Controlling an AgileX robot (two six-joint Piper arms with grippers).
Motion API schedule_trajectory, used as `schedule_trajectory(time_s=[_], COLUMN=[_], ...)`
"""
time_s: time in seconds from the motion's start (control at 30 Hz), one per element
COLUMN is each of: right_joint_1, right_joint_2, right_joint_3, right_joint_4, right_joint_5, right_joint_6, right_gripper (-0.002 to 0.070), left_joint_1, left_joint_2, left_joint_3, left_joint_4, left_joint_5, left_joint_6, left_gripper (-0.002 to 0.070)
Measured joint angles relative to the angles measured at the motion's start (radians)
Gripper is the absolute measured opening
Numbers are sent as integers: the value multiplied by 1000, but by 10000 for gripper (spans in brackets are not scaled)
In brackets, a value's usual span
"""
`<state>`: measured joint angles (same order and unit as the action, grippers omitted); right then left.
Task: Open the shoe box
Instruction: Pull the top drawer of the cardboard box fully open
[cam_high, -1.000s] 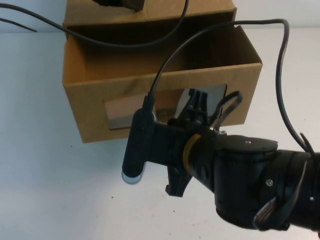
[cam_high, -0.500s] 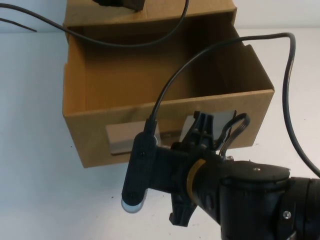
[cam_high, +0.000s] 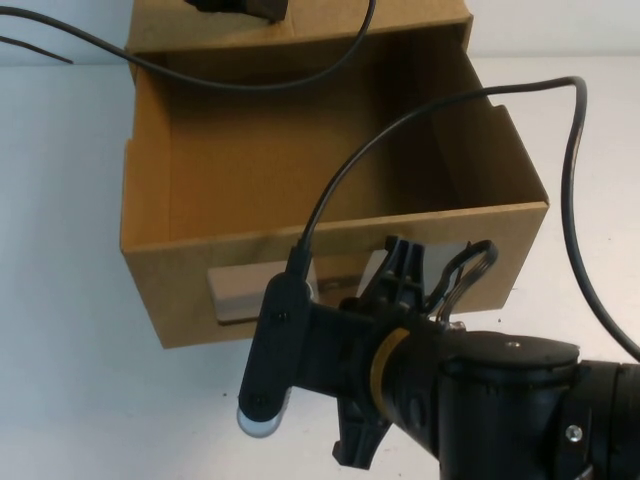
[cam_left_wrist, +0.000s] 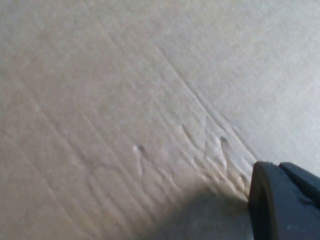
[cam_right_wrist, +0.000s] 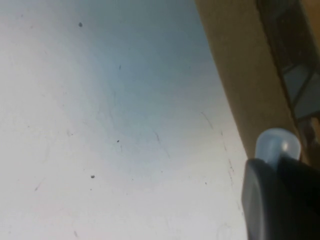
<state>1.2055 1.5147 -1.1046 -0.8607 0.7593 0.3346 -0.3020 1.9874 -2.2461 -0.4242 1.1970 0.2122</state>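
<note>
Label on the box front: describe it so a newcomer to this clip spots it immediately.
On the white table stands the open brown shoe box, the left gripper at its outer sleeve behind. On its near outer wall, partly behind the shut right gripper, is the label: a pale rectangle, the only non-brown patch on the cardboard.

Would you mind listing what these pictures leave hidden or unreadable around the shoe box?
Left gripper: left wrist view, against cardboard, mostly cut off by the frame edge.
Right gripper: high view, shut at the front wall of the shoe box; its own body hides whether it pinches anything.
Pale label on that wall: partly covered by the wrist camera.
</note>
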Motion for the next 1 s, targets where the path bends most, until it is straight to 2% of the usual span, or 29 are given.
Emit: schedule_trajectory(time_s=[0.37, 0.47, 0.63, 0.7, 0.87, 1.0], right_joint_1=[0, 0, 0, 2, 57, 111], right_joint_2=[-6, -6, -6, -6, -46, -117], right_joint_3=[0, 0, 0, 0, 0, 0], right_joint_4=[37, 88, 141, 151, 165, 172], right_joint_5=[-12, -21, -26, -24, 44, 102], right_joint_6=[0, 2, 2, 2, 2, 2], right_gripper=[27, 85, 235, 265, 268, 227], left_joint_1=[0, 0, 0, 0, 0, 0], left_joint_2=[0, 0, 0, 0, 0, 18], left_joint_3=[0, 0, 0, 0, -13, -76], left_joint_4=[0, 0, 0, 0, 2, 1], left_joint_5=[0, 0, 0, 0, 6, 36], left_joint_6=[0, 0, 0, 0, 0, 0], left_gripper=[-5, -5, -5, -5, -5, -5])
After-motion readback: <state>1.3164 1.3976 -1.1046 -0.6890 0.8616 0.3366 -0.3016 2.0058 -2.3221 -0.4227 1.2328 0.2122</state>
